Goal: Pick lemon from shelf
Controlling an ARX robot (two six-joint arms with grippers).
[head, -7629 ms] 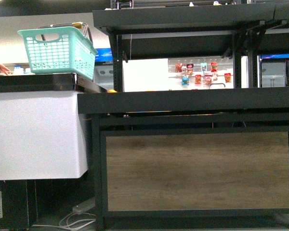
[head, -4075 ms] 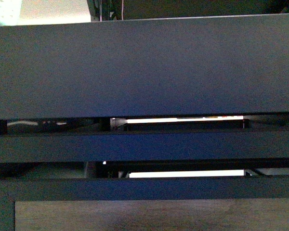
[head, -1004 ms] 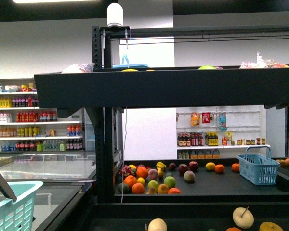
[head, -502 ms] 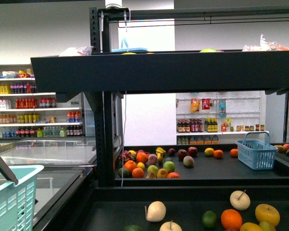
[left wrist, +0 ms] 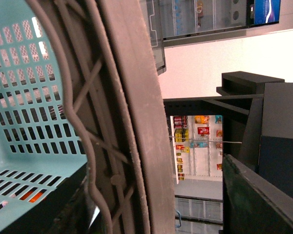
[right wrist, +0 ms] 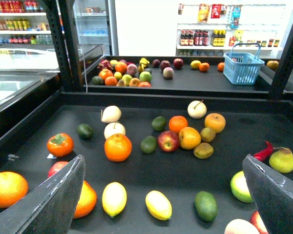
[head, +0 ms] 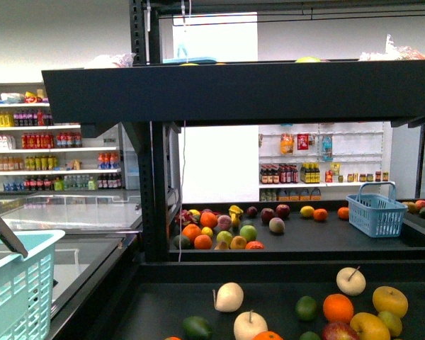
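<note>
Front view first: the black shelf (head: 241,92) fills the frame, its upper tray a broad dark band across the top and an upright post on the left. On the middle tray a cluster of mixed fruit (head: 216,232) sits near the post, with a blue basket (head: 375,212) off to the right. More fruit is scattered on the lower tray at the bottom edge. A teal basket (head: 14,283) pokes in at the lower left. Drink shelves (head: 57,142) line the far wall. The lemon cannot be picked out from here.

Over to the left wrist view: the left gripper (left wrist: 132,126) has the basket's grey latticed handle between its two dark fingers. Whether it is released or clenched, I cannot tell. Beside it is the teal basket (left wrist: 29,97), seen from the inside, and beyond it a dark edge of the shelf (left wrist: 256,195).

Now the right wrist view, and here it is. The right gripper (right wrist: 162,161) hangs over the shelf's (right wrist: 234,146) lower tray, released, its two dark fingers (right wrist: 49,200) spread wide. The lemon (right wrist: 114,198) lies on the tray, pale yellow and oval. A second lemon (right wrist: 158,204) lies near it, apart. An orange (right wrist: 118,147) and a red apple (right wrist: 168,141) sit farther out, with a dark green fruit (right wrist: 205,205) near the second lemon.
</note>
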